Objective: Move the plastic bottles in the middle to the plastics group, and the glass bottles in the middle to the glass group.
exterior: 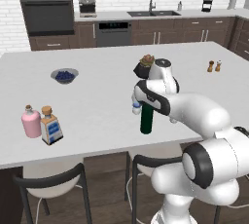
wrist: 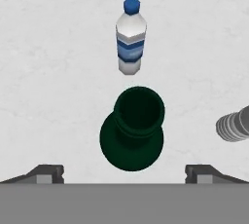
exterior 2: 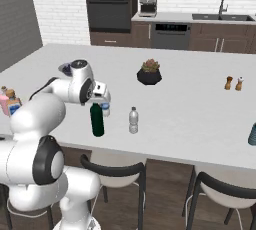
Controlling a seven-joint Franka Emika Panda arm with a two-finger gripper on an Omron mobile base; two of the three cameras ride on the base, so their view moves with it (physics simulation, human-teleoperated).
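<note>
Counter point(exterior: 97, 116) roomy; gripper point(wrist: 124, 172) spread wide above green bottle point(wrist: 132, 130)

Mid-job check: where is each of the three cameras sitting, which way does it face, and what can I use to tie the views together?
Left base view: behind the arm's left, facing forward over the counter toward the sink wall; the white arm rises lower right, over the green wine bottle.
Right base view: behind its right, same direction; arm at lower left, green wine bottle and the plain clear bottle ahead.
Hand view: looks straight down between the open gripper into the wine bottle's mouth.
Shared: both base views show the potted plant and shakers.
</note>
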